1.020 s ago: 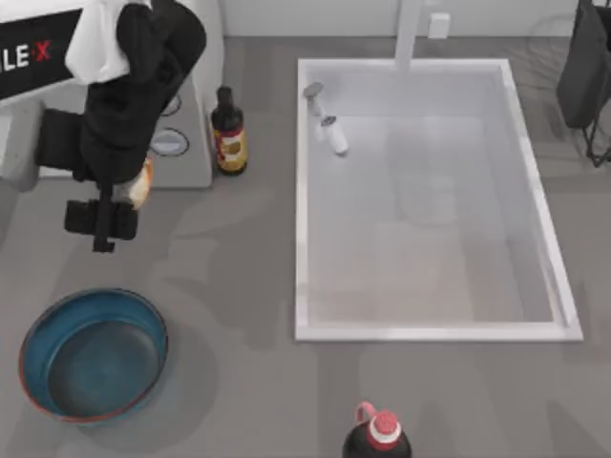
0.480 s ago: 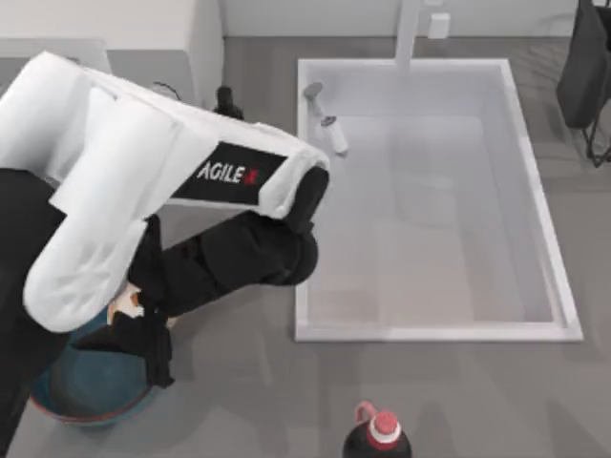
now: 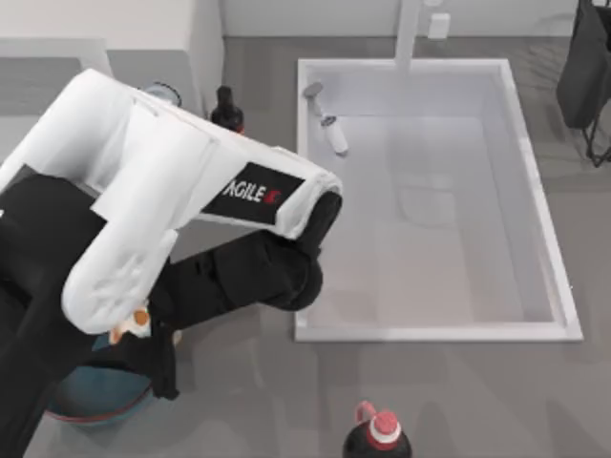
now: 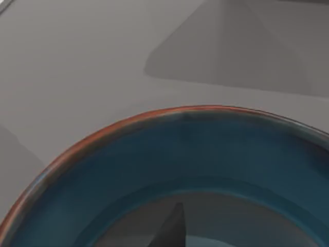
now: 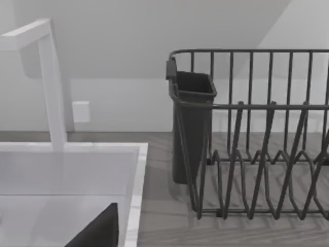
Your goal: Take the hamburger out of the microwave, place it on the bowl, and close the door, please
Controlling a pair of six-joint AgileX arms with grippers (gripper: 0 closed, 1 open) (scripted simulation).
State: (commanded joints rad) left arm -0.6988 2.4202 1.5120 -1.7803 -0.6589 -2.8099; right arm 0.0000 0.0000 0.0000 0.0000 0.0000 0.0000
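Reaching down over the bowl (image 3: pixel 72 408) near the top view's lower left corner, the left arm covers most of that dish with its white and black links, and its left gripper (image 3: pixel 143 336) hangs just above the bowl's rim. The hamburger (image 3: pixel 131 324) sits pinched at that gripper as a small pale and orange lump, held over the bowl rather than lying in it. From the left wrist view the bowl's reddish-brown rim (image 4: pixel 103 131) and teal inner wall curve close below, with a dark fingertip (image 4: pixel 172 231) poking over the bowl's floor. Behind the bowl stands the microwave (image 3: pixel 143 24), white and boxy, partly hidden by the arm; how its door stands cannot be told. A dark sauce bottle (image 3: pixel 226 107) stands right of the microwave, then the white sink (image 3: pixel 430 332) farther right, and a red-capped bottle (image 3: pixel 378 436) in front of the sink. Parked out of the top view is the right arm, whose finger state cannot be told, its wrist view facing a dark dish rack (image 5: pixel 257 139).
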